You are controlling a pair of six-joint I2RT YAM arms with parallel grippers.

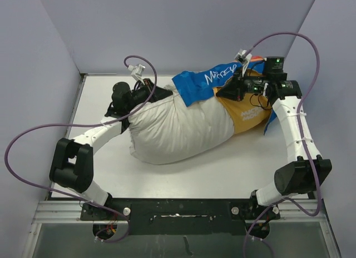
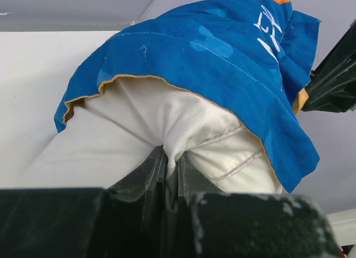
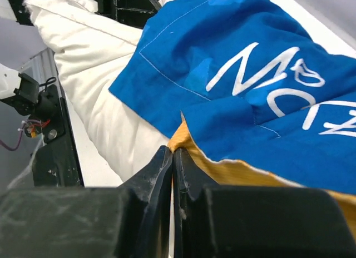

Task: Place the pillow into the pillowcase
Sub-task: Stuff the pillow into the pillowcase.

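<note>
White tabletop (image 1: 233, 169), grey walls. Pillow (image 1: 172, 130) is held up across the middle, its right end partly inside the blue pillowcase (image 1: 203, 83), which sits toward the far right corner with its yellow side showing at the opening. Left hand (image 2: 169, 174) pinched tight on a fold of pillow fabric near the pillowcase's opening. Right hand (image 3: 173, 158) clamped closed on the pillowcase's yellow hem.

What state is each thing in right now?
pillow: held up off the table, right end inside the pillowcase, most of it bare.
pillowcase: bunched over the pillow's right end, mouth open.
left gripper: shut on pillow.
right gripper: shut on pillowcase hem.
</note>
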